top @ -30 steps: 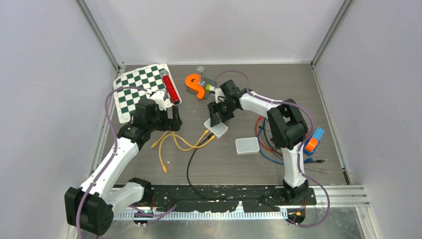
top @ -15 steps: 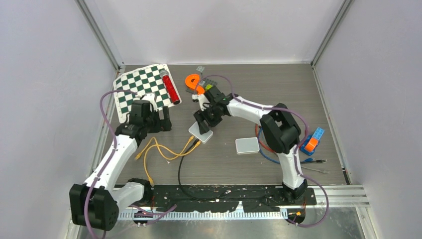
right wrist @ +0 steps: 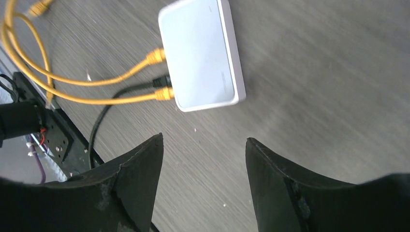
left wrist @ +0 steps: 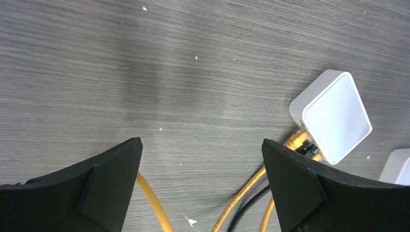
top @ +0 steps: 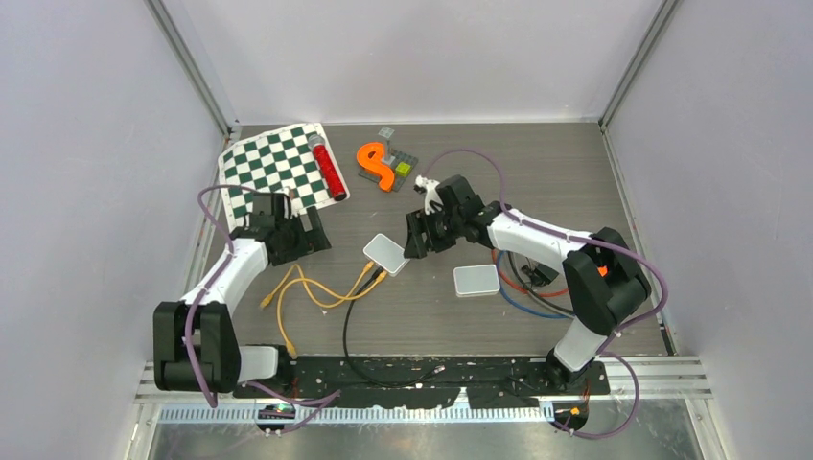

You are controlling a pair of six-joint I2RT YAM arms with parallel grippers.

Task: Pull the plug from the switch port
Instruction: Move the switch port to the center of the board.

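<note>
The switch (top: 386,254) is a small white box lying flat mid-table, also seen in the left wrist view (left wrist: 333,116) and the right wrist view (right wrist: 203,53). Two yellow plugs (right wrist: 157,55) and a black plug (right wrist: 162,80) sit in its near side, and their cables (top: 316,292) trail toward the left arm. My left gripper (top: 318,233) (left wrist: 201,142) is open to the left of the switch, above the yellow cables. My right gripper (top: 414,241) (right wrist: 204,139) is open just right of the switch, with bare table between its fingers.
A second white box (top: 476,280) lies right of the switch. A checkered mat (top: 268,168) with a red cylinder (top: 328,168) is at the back left. An orange S-shape (top: 377,165) and small bricks (top: 401,165) are at the back. Red and blue cables (top: 518,292) lie under the right arm.
The switch slid left with the right gripper over it. That gripper has since drawn back to the right, off the switch. The left gripper has pulled back slightly to the left.
</note>
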